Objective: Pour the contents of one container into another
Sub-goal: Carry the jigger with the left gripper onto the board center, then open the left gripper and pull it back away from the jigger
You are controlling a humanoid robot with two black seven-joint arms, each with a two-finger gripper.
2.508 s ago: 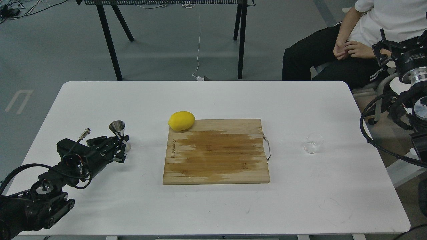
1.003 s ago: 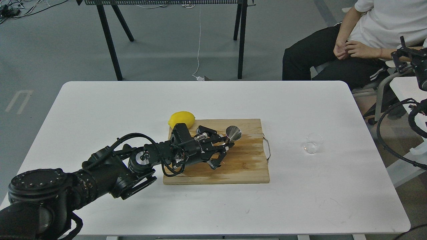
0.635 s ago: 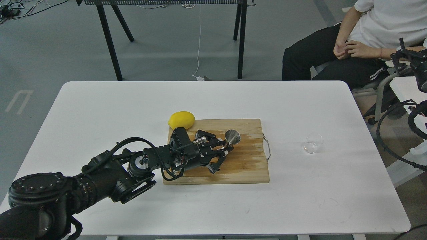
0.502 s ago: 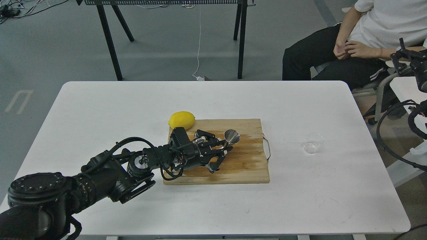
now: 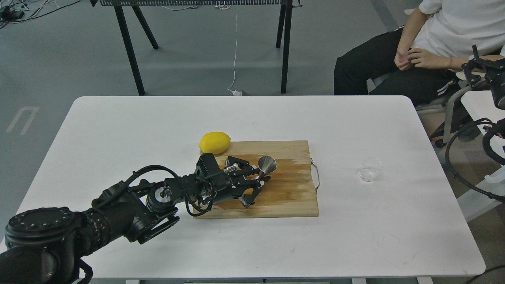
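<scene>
**Entry: jigger held over board, glass cup unattended**

Left gripper (image 5: 258, 180): fingers pinch the jigger (image 5: 266, 164) at its waist, upright over the cutting board (image 5: 288, 197).
Risk: thin waist may slip or tip on release.
Glass cup (image 5: 370, 169): on table (image 5: 118, 118), well apart.
Right gripper: unreadable.
Change: jigger has shifted slightly left within the last second.

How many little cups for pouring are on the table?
2. The shiny metal jigger is over the wooden cutting board, at the tip of the left gripper. The clear glass cup stands alone on the white table, right of the board. None seem hidden.
</scene>
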